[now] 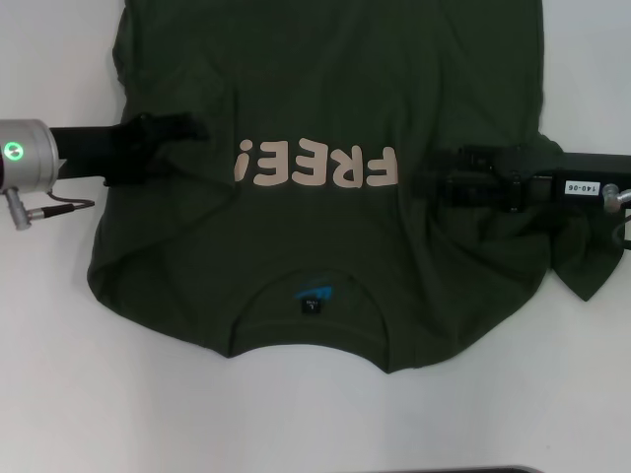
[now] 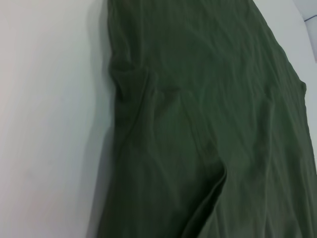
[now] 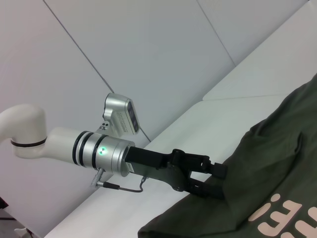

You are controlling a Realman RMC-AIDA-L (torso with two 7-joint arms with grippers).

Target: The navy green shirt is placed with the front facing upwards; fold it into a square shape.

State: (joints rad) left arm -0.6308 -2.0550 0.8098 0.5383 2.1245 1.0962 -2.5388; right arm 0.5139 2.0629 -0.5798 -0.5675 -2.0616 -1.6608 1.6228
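The navy green shirt (image 1: pixel 325 108) lies flat on the white table, front up, with pale "FREE!" lettering (image 1: pixel 315 166) and its collar and blue label (image 1: pixel 314 294) on the side nearest me. My left gripper (image 1: pixel 189 128) reaches in over the shirt's left side, above a folded ridge of cloth (image 2: pixel 148 94). In the right wrist view the left gripper (image 3: pixel 224 181) shows a wide gap between its two dark fingers (image 3: pixel 210 168), right at the shirt's edge. My right gripper (image 1: pixel 434 183) lies low over the shirt just right of the lettering.
One sleeve (image 1: pixel 590 268) sticks out past the shirt's right edge, under the right arm. The white table (image 1: pixel 59 374) shows bare on both sides and in front of the collar. A white wall rises behind the table's far edge (image 3: pixel 213 96).
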